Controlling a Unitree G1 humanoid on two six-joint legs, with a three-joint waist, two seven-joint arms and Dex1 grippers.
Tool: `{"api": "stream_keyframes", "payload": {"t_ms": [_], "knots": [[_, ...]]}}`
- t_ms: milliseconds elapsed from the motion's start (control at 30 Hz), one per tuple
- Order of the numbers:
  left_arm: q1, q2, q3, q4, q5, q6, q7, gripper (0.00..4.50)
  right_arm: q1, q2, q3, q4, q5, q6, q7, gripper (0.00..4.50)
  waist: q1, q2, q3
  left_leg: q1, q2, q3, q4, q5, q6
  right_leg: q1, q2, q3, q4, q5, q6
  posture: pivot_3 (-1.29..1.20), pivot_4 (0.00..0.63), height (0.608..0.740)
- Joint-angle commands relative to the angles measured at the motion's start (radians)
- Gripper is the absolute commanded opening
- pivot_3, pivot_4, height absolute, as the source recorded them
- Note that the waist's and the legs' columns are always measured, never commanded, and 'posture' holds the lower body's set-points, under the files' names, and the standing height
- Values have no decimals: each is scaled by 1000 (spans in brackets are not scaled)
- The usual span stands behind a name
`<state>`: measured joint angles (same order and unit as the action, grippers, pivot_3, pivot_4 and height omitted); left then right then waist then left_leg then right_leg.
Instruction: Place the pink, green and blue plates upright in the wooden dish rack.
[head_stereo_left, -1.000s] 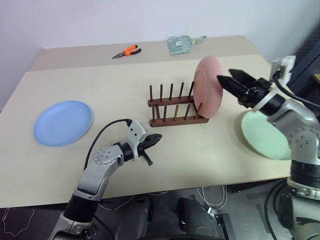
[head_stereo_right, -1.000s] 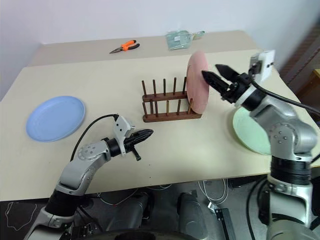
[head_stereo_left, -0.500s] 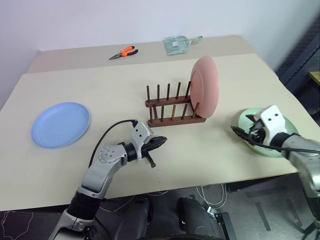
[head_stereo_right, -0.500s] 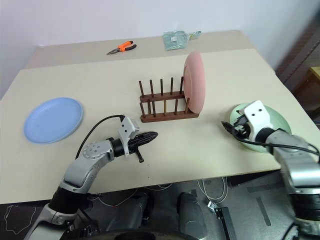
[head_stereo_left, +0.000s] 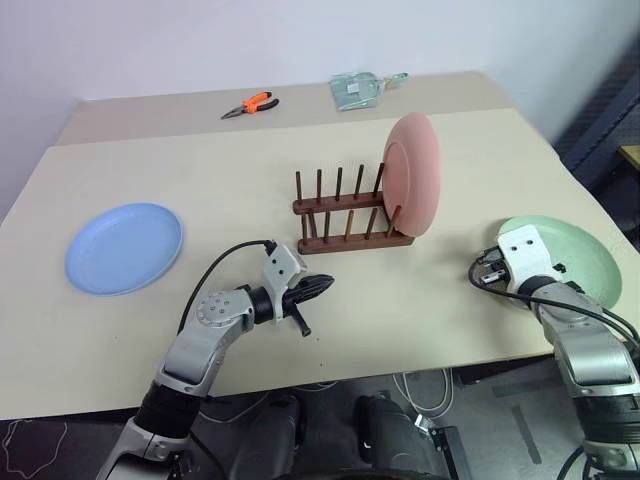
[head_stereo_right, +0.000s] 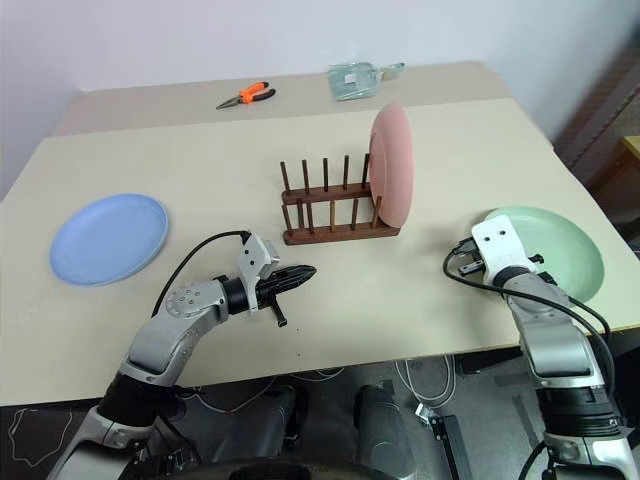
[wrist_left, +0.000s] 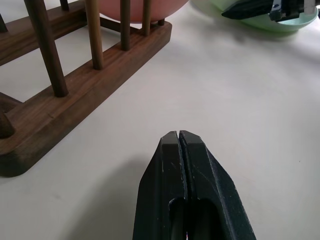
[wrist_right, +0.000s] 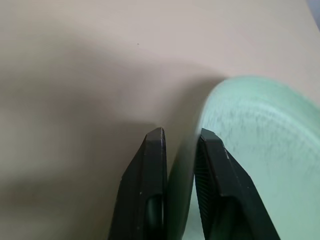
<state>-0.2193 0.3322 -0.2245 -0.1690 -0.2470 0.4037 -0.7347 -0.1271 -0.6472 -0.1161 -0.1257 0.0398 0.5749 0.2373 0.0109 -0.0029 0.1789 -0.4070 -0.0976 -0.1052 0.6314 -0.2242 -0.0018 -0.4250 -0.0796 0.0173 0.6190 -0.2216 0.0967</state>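
The green plate (wrist_right: 250, 145), right of the wooden dish rack (head_stereo_left: 345, 215), has its rim pinched by the right gripper (wrist_right: 180, 145); the left gripper (wrist_left: 180, 137), before the rack, is pressed together.

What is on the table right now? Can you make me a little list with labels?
pink plate: standing upright in the wooden dish rack, at its right end
green plate: flat on table, right side
blue plate: flat on table, left side
right gripper: shut on green plate rim
left gripper: shut, holding nothing, near rack
pliers: far edge of table
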Motion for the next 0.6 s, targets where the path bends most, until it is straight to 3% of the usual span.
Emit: {"api": "stream_keyframes", "payload": {"t_ms": [33, 233, 333, 467, 600], "knots": [[8, 2, -5, -29, 5, -23, 4, 0, -44, 9, -19, -2, -40, -46, -37, 25, 1, 0, 0, 0, 0, 0, 0, 0, 0, 0, 0, 0, 0, 0, 0, 0, 150, 740], [10, 1, 2, -28, 5, -22, 8, 0, -200, 18, -103, 7, -2, -213, -42, 25, -1, 2, 1, 0, 0, 1, 0, 0, 0, 0, 0, 0, 0, 1, 1, 0, 150, 740], [7, 2, 6, -23, 5, -26, 10, 0, -295, 17, -145, -20, 84, -249, 25, 25, 0, 2, 1, 0, 0, 1, -1, 0, 0, 0, 1, 0, 0, 1, 1, 0, 150, 740], [5, 4, 18, -18, 6, -33, 19, 0, -491, 71, -242, -157, 431, -148, 136, 25, -3, 2, 1, 0, 0, 1, -1, 0, 0, -1, 1, 0, 0, 1, 1, 0, 150, 740], [4, 7, 27, -10, 4, -39, 23, 0, -587, 104, -279, -281, 804, 35, 166, 25, 1, 2, 1, 0, 1, -1, -1, 0, 0, -1, 0, 0, 0, 1, 2, 0, 150, 740]]}}
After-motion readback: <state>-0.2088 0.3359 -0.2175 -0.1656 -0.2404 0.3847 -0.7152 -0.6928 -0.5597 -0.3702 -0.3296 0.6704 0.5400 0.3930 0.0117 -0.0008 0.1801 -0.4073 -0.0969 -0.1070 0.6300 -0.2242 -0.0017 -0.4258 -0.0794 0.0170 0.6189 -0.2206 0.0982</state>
